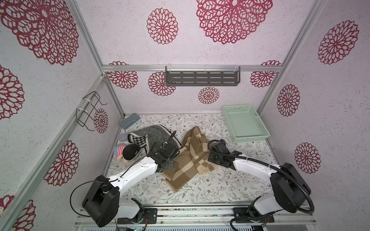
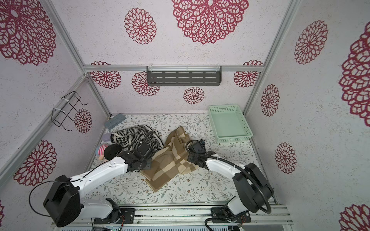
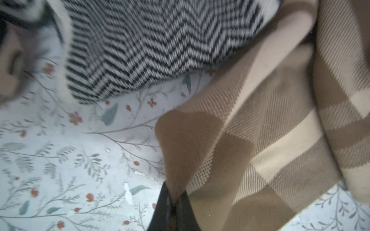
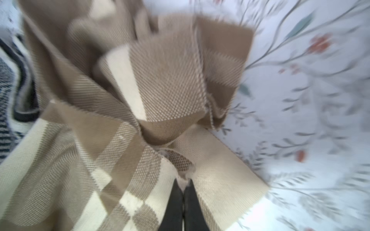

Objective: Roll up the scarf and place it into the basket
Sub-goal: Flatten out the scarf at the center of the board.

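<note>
Both sets are clamped tight: left fingers [image 3: 163, 210] pinch scarf [image 3: 260, 140] corner, right fingers [image 4: 175, 202] pinch its cream edge.

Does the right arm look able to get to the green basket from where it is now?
Probably yes. The right gripper, shut on the tan scarf, is near the basket, with only bare table between them. The left gripper also pinches the scarf, which may tether it.
</note>
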### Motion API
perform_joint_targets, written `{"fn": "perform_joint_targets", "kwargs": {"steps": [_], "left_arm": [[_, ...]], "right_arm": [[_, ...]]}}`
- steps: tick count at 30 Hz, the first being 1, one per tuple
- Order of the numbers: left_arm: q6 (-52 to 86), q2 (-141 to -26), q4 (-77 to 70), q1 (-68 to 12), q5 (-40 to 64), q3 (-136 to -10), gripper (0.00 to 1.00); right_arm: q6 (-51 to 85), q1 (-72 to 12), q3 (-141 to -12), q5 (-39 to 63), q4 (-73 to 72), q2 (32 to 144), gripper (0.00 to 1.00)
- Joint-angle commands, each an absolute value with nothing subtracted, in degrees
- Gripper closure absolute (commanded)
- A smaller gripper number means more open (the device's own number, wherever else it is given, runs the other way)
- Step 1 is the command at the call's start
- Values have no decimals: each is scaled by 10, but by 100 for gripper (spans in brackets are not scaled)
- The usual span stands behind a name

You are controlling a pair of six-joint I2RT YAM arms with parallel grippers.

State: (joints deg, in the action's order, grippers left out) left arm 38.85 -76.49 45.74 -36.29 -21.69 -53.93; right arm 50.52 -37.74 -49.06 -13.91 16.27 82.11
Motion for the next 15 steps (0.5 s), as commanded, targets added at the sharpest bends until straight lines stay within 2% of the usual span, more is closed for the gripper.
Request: {"fn": "perform_joint_targets", "kwargs": {"steps": [1, 9, 15], "left_arm": [[372, -734, 531, -330, -321, -581, 100], [295, -707, 515, -240, -363, -635, 100], [265, -716, 535, -222, -426, -688, 100]], "right_arm": [[481, -377, -531, -266, 291, 755, 100], [470, -353, -596, -400, 464, 646, 100], [443, -319, -651, -464, 557, 591, 100]]}}
